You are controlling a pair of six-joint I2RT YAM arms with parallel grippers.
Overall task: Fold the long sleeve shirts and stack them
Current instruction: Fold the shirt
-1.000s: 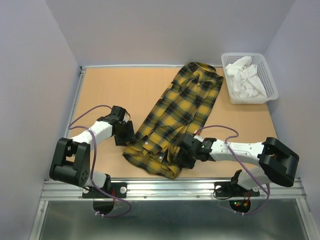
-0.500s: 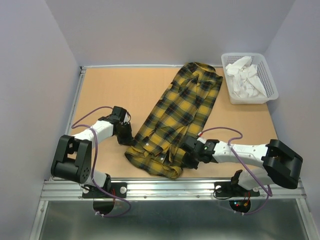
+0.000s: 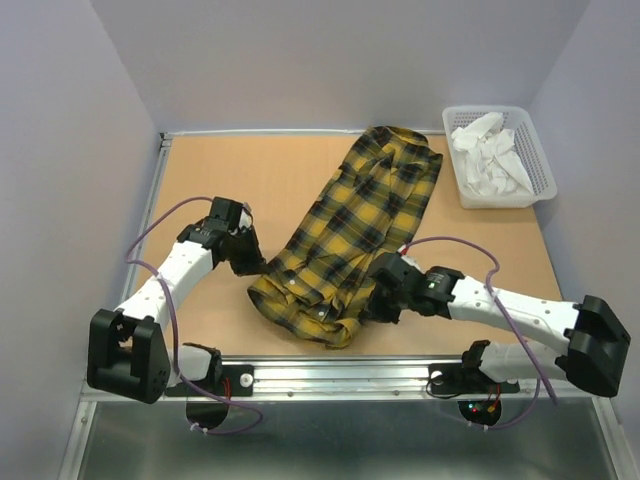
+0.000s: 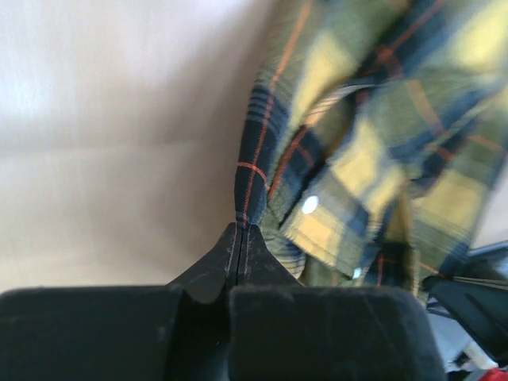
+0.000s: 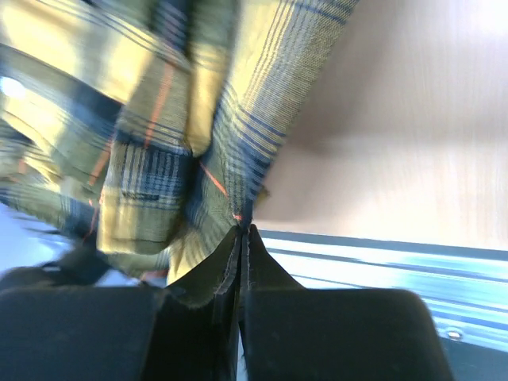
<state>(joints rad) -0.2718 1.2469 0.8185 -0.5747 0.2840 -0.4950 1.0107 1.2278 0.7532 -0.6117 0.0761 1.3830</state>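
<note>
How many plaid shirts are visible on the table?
1: the plaid shirt lies on the table, near end pinched by left gripper and right gripper. Another underneath could be hidden.

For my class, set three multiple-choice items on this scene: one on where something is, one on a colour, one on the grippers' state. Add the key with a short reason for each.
1. Where on the table does the basket stand?
A. near left corner
B. middle
C. far right corner

2. What colour is the shirt?
A. yellow and dark plaid
B. plain red
C. blue stripes

3. How are the left gripper and the right gripper?
A. both open above the shirt
B. both shut on the shirt
C. left shut, right open

Key:
1 C, since the top view shows it at the far right corner.
2 A, since yellow and dark checks show in every view.
3 B, since each wrist view shows the fingertips pinched together on a cloth edge.
</note>
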